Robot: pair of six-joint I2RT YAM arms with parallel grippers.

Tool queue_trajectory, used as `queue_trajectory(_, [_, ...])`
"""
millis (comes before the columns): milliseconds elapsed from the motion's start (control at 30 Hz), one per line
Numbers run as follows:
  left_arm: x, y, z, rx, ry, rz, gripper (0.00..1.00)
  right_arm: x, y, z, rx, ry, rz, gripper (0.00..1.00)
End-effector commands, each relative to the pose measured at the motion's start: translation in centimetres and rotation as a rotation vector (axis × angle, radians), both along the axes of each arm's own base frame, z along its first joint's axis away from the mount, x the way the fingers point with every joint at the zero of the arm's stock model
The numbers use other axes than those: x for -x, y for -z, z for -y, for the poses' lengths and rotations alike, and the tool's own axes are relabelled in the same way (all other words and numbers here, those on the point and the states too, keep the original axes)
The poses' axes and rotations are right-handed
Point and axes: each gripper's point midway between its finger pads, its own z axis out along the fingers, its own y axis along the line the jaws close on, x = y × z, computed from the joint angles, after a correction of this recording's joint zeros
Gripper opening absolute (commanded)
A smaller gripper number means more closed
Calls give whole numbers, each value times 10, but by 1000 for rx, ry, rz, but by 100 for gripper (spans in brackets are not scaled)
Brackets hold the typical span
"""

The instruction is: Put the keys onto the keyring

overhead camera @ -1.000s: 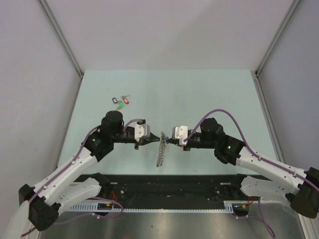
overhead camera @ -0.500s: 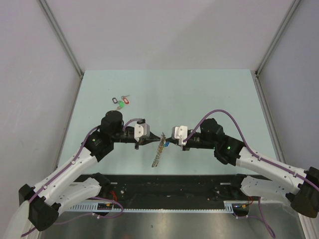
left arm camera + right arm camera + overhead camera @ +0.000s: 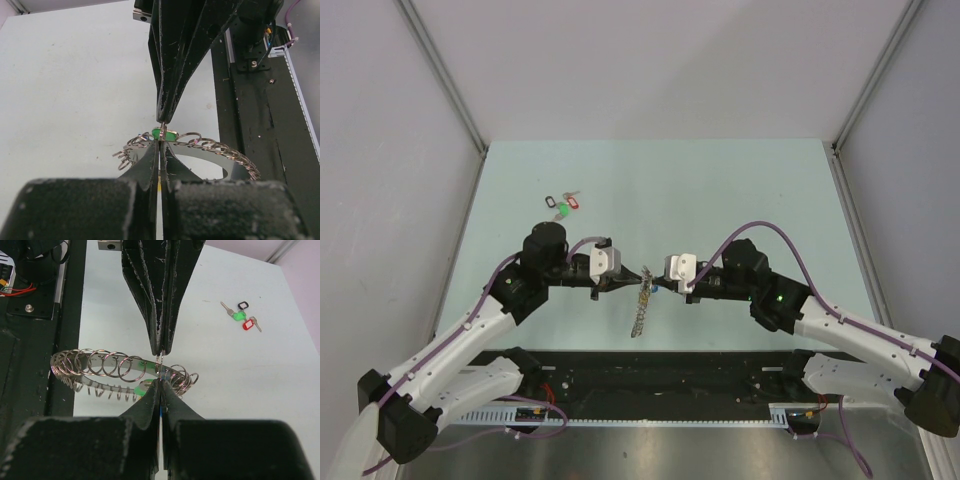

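Note:
The keyring, a large ring of coiled grey wire, hangs edge-on between both grippers above the table. My left gripper is shut on one of its loops; in the left wrist view the coils curve off to the right. My right gripper faces it tip to tip and is shut on the blue-tagged key, a blue sliver between its jaws. The green tag sits against the ring. I cannot tell if it hangs on it.
A bunch of three keys tagged black, green and red lies on the pale green table at the far left, also in the right wrist view. The black rail runs along the near edge, just below the ring.
The keyring's lower end swung slightly left, then partly back. The blue tag came into view at my right gripper's tip. Both arms barely moved.

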Motion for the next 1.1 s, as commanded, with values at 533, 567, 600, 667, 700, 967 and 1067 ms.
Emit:
queue_trajectory(533, [-8,-36,-52,323,-468,-99,0,-59,70,88,275,557,-326,0])
queue_trajectory(567, [-8,-32,-55,341,-497,-134,0,-61,67,89,272,581,-338,0])
queue_trajectory(600, [-7,-35,-63,364,-529,-128,0,-62,73,95,308,609,-349,0])
queue_trajectory(667, [-4,-33,-68,370,-544,-138,0,-67,87,103,386,664,-383,0])
queue_trajectory(700, [0,-30,-72,361,-555,-144,0,-72,92,110,413,703,-386,0])
queue_trajectory(967, [9,-29,-92,355,-600,-71,0,-84,153,111,643,722,-497,0])
queue_trajectory(1067, [9,-31,-98,353,-614,-39,0,-94,167,99,693,706,-502,0])
